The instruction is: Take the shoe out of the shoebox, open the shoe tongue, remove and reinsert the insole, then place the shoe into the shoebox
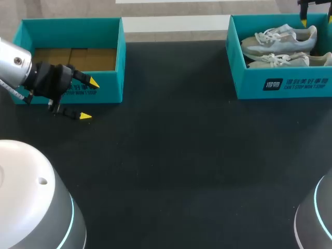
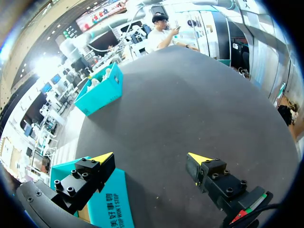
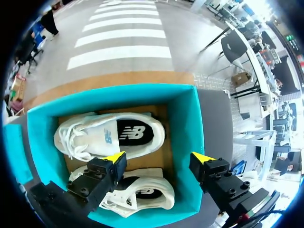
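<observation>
This is a robotics lab workstation, laid out for a handling trial. A wide matte black tabletop [image 1: 176,155] carries staged props: an open teal cardboard shoebox with a bare brown floor [image 1: 111,57] at its far left corner, and a second teal cardboard shoebox [image 1: 290,85] at the far right holding a pair of white and grey lace-up trainers [image 1: 280,41]. A rounded white robot base with a glowing cyan ring [image 1: 31,207] stands at the near left and a matching grey base [image 1: 316,218] at the near right. A silver left arm [image 1: 13,65] carries a black two-fingered left hand with yellow tips [image 1: 89,99] just beside the left box.
</observation>
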Controlling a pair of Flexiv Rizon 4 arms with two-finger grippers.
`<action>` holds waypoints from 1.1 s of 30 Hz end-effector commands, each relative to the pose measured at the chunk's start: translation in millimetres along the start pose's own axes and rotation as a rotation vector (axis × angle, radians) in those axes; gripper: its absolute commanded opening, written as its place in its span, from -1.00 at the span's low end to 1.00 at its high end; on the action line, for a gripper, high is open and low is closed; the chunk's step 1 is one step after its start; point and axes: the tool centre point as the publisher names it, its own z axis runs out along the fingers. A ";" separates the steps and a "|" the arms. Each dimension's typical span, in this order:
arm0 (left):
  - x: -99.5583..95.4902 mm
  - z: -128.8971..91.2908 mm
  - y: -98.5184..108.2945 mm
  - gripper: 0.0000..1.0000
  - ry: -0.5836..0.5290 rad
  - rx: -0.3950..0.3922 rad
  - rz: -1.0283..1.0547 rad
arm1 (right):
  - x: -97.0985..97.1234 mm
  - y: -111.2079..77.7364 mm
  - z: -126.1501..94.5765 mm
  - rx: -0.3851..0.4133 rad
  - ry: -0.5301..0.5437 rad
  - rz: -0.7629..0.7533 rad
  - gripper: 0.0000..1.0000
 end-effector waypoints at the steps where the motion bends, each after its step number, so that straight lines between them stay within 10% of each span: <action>1: -0.1 0.4 -0.1 1.00 0.002 -0.003 0.000 | 4.9 -45.6 -27.7 -0.106 0.017 0.004 0.81; 27: -0.1 0.4 -0.1 1.00 0.002 -0.003 0.000 | 23.9 -68.2 -46.8 -0.128 0.056 0.026 1.00; 33: -22.3 -14.3 -5.8 1.00 -0.078 -0.121 -0.371 | 27.3 -92.0 -48.1 -0.049 0.086 -0.006 1.00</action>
